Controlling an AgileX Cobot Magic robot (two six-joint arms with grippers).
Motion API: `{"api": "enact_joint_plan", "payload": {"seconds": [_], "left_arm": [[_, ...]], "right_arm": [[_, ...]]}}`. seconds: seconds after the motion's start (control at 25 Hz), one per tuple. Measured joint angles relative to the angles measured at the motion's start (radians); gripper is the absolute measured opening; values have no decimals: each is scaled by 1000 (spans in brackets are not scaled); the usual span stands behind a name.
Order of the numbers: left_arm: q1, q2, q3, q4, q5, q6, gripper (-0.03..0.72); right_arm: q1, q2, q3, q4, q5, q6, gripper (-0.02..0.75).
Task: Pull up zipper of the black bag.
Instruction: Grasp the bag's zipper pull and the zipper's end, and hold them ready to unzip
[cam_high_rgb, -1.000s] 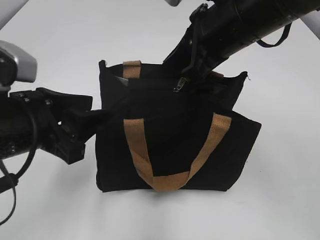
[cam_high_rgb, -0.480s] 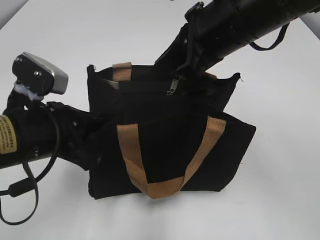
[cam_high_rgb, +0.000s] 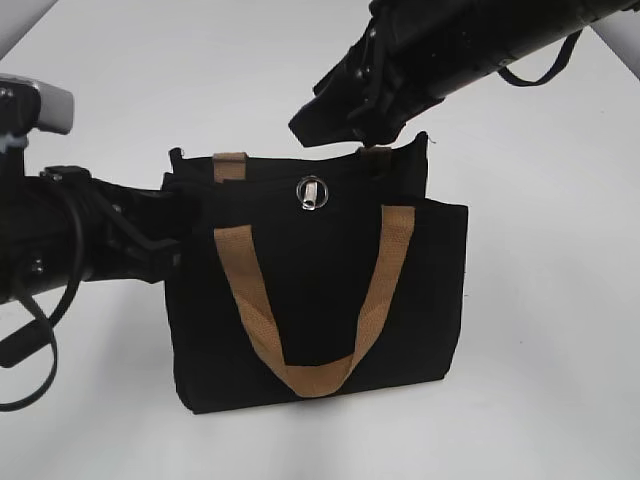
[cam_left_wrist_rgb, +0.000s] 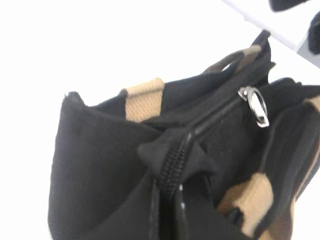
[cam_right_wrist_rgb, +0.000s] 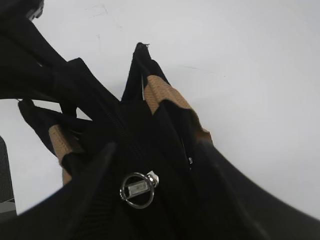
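The black bag stands upright on the white table, tan handles hanging on its front. The zipper pull, a silvery tab with a ring, hangs free at the middle of the top edge. My left gripper is shut on the bag's left end. In the left wrist view its jaws pinch the fabric at the end of the zipper line, and the pull lies farther along the bag. My right gripper is open just above the top edge, touching nothing. Its fingers are clear of the pull, above the bag.
The white table surrounds the bag. The right arm crosses the upper right behind the bag. The left arm and its cable fill the left edge.
My right gripper let go of the bag's back top edge and rose off the bag. The pull hangs free at mid-top. The bag shifted left and straightened, now held by my left gripper.
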Motion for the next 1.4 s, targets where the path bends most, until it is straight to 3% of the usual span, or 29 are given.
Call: {"api": "enact_joint_plan", "payload": {"seconds": [0.36,1.0,1.12,1.24,1.4], "left_arm": [[0,-39,0,1,-2,0,1],[0,-39,0,-3,-30,0,1],[0,-39,0,-3,-30,0,1],[0,-39,0,-3,-31,0,1],[0,-39,0,-11,-30,0,1]], "right_arm": [[0,5,0,0,104,-1,266],[0,102,0,-61,133,4,217],[0,105,0,-88,130,10,143],[0,105,0,-94,129,13,6],[0,105,0,-108,128,18,-1]]}}
